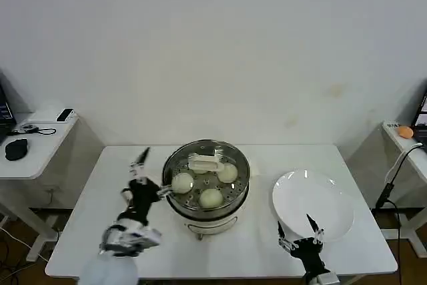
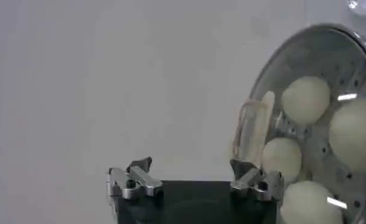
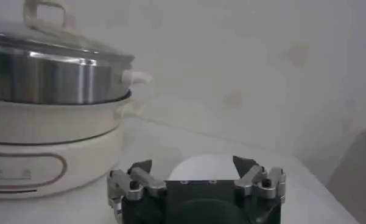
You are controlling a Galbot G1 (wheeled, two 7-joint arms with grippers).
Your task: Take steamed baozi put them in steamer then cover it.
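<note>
The steamer [image 1: 206,181] is holding four steamed baozi [image 1: 211,197] under its glass lid [image 1: 233,158]. The plate [image 1: 312,203] is sitting bare. The left gripper [image 1: 148,173] and right gripper [image 1: 298,229] are showing fingers apart.

The head camera looks down from above onto the white table [image 1: 220,245], the wall filling the upper half of its frame. The left wrist camera sits close over the steamer [image 2: 329,128], peering in through its lid at the frame's right. The right wrist camera rides low at table level, seeing that same steamer [image 3: 55,109] side-on, upper left.
</note>
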